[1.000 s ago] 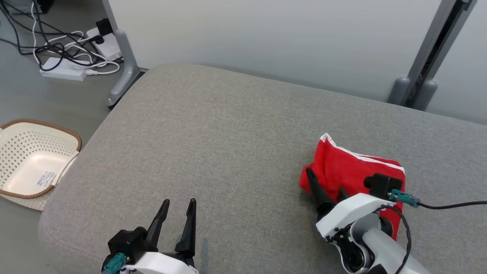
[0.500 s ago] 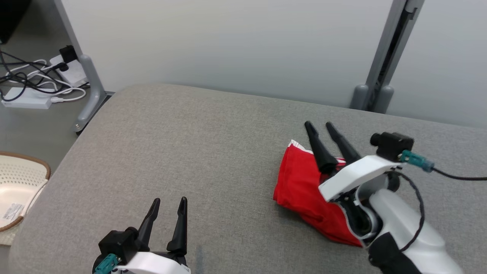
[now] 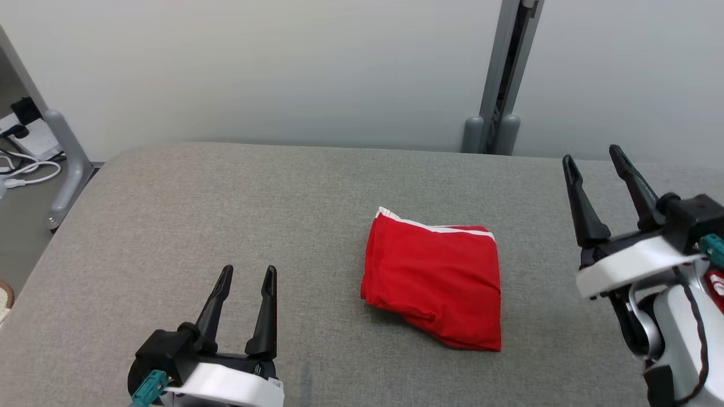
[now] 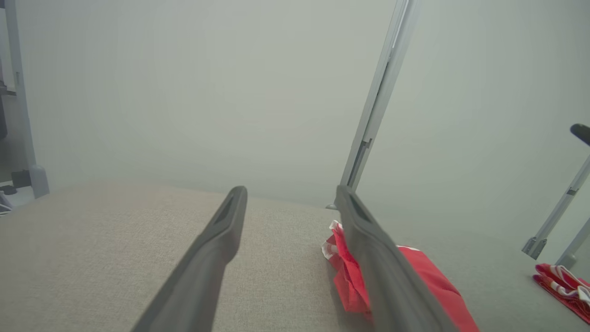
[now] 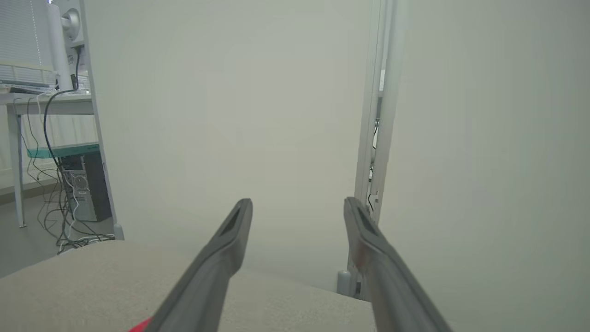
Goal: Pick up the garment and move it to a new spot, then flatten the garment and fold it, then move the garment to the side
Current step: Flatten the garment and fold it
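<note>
The garment (image 3: 435, 280) is a red cloth with a white trim, lying folded into a rough square near the middle of the grey padded surface (image 3: 226, 198). Nothing touches it. My right gripper (image 3: 591, 155) hangs raised to the right of it, open and empty, fingers pointing up. My left gripper (image 3: 249, 269) stands open and empty at the lower left, well apart from the cloth. In the left wrist view the garment is to the right (image 4: 438, 286), partly hidden behind the right finger. In the right wrist view the right gripper (image 5: 298, 203) faces the wall.
A pale partition wall with a grey post (image 3: 500, 73) backs the surface. Cables (image 3: 22, 164) and a grey leg (image 3: 65, 164) are on the floor at the left. Another red and white striped cloth (image 4: 560, 281) lies at the far right.
The right gripper has lifted off the garment and drawn away to the right, leaving it flat on the surface. The head camera has swung right. The left gripper has risen and shifted a little.
</note>
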`<state>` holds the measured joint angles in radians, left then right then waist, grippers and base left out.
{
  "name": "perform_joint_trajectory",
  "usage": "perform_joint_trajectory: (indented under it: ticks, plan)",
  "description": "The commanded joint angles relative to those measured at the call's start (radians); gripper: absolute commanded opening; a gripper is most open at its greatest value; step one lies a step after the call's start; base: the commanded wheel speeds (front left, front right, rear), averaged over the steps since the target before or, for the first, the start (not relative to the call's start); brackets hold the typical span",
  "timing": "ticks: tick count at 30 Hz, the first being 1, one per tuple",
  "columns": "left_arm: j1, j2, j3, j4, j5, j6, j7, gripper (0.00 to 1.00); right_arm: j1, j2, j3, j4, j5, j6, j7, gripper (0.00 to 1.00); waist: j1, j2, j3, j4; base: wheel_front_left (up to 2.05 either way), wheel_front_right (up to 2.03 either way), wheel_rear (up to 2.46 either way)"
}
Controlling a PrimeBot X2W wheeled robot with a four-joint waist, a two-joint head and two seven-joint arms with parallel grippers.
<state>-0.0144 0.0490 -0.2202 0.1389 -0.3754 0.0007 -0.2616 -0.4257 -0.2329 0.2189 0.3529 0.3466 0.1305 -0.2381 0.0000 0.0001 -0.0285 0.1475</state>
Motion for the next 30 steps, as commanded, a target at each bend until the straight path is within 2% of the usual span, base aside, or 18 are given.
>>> perform_joint_trajectory:
  ticks: [1,5,14,21,30]
  plan:
    - [-0.011,0.004,0.004,-0.019,0.006,0.010,-0.003,1.00,0.060,-0.004,-0.029,-0.048,-0.068,0.000,-0.005,1.00,0.0000,-0.0001,0.016,-0.023,0.00,0.00,0.00]
    - [-0.009,0.004,0.008,-0.046,0.020,0.011,-0.003,1.00,0.156,0.020,-0.086,-0.115,-0.167,0.000,-0.012,1.00,0.0000,-0.0001,0.032,-0.047,0.00,0.00,0.00]
    - [0.016,0.004,0.029,-0.092,0.097,0.027,-0.003,1.00,0.298,0.102,-0.199,-0.196,-0.278,0.000,-0.028,1.00,0.0000,-0.0001,0.059,-0.085,0.00,0.00,0.00]
    - [0.046,0.004,0.001,-0.097,0.162,0.033,-0.003,1.00,0.363,0.163,-0.298,-0.246,-0.260,0.000,-0.028,1.00,0.0000,-0.0001,0.072,-0.096,0.00,0.00,0.00]
    - [0.046,0.004,-0.011,-0.088,0.164,0.033,-0.003,1.00,0.388,0.178,-0.296,-0.241,-0.274,0.000,-0.029,1.00,0.0000,-0.0001,0.068,-0.095,0.00,0.00,0.00]
